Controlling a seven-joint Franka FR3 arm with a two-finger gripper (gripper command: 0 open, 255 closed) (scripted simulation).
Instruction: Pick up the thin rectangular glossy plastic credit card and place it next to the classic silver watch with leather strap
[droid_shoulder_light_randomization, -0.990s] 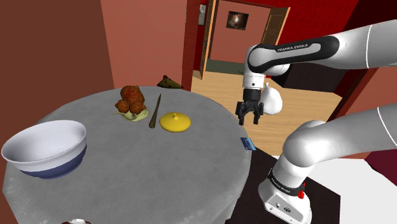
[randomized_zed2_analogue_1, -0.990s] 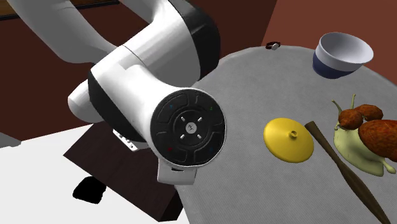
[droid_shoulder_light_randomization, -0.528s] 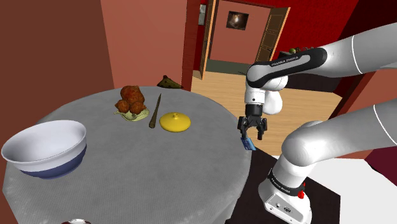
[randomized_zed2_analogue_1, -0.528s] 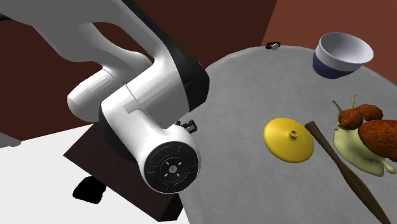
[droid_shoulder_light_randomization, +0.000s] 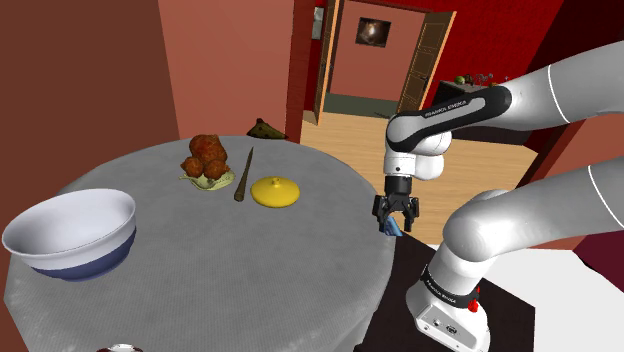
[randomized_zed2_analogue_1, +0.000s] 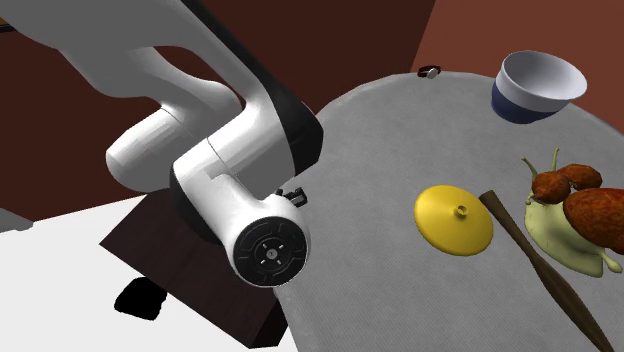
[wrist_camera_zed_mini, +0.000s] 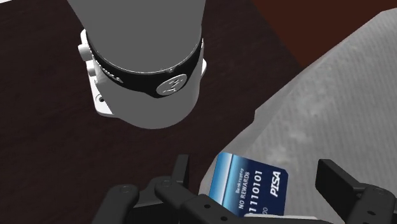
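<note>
Gripper (wrist_camera_zed_mini: 254, 167) parked right over the credit card (wrist_camera_zed_mini: 251, 188)
Fingers spread apart, with the card lying flat between them, untouched, on the grey table (wrist_camera_zed_mini: 331, 95) edge under the gripper (thin glossy blue rectangle, white "NO REWARDS" and "PISA" print).

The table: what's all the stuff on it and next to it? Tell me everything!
table: 1, grey, round, middle of the shoulder view
bowl: 1, white with a blue base, shoulder view's left
lid: 1, yellow, table's middle
stick: 1, dark brown, beside the lid
brown lumps: 1 pile, just past the stick
credit card: 1, blue, table edge nearest the stand
watch: 1, small and dark, table edge near the bowl
stand: 1, dark brown, beside the table
arm: 1, white
pincer: 1, black, open, a finger on each side of the credit card
</note>
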